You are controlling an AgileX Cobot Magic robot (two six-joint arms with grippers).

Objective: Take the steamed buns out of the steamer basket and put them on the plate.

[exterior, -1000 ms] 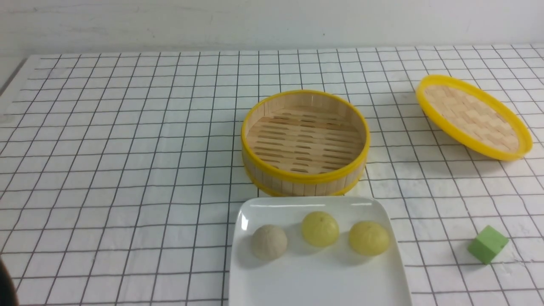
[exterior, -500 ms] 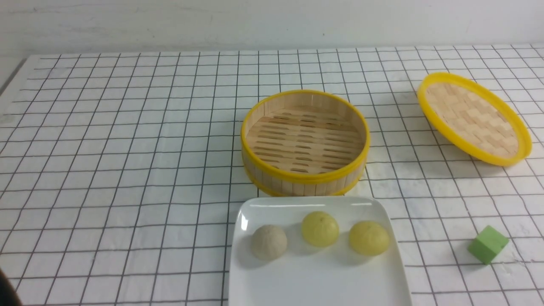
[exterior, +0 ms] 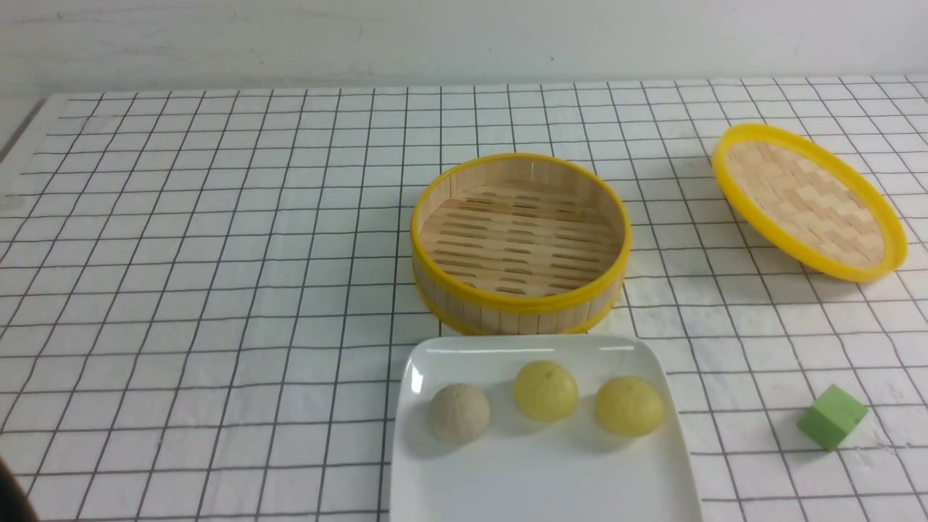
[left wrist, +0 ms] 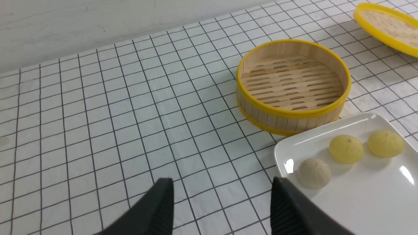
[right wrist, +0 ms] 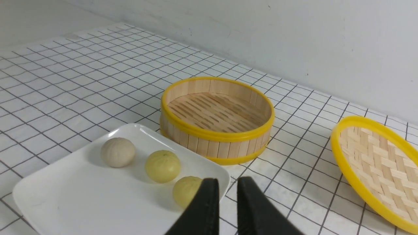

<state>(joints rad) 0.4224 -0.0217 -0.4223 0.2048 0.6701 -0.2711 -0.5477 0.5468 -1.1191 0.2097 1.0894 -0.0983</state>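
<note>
Left gripper (left wrist: 221,182): black fingers (left wrist: 160,202) spread wide, with only checked cloth (exterior: 217,290) showing in the gap. They hold nothing and touch nothing I can see. In the left wrist view, one finger overlaps the near left corner of the plate (exterior: 536,493), but they do not touch.

Right gripper (right wrist: 227,180): fingers (right wrist: 204,209) almost together, a narrow slit between them and nothing in it. In the right wrist view, one fingertip overlaps the rightmost yellow bun (exterior: 629,406), but the front view shows that bun standing free, so there is no grip.

Arm pose: both sets of fingers point forward and slightly down over the near part of the table. The left gripper is off the plate's left side and the right gripper off its right side. Height above the cloth cannot be judged.

Task items: all three steamed buns sit on the plate in a loose row, apart from one another. From left to right they are the beige bun (exterior: 458,412), the middle yellow bun (exterior: 546,391) and the rightmost yellow bun. The steamer basket (exterior: 518,308) stands upright just behind the plate, its slatted floor bare.

Other: the woven lid (exterior: 808,201) lies tilted at far right, well apart from the basket. The green cube (exterior: 832,417) rests on the cloth to the right of the plate.
</note>
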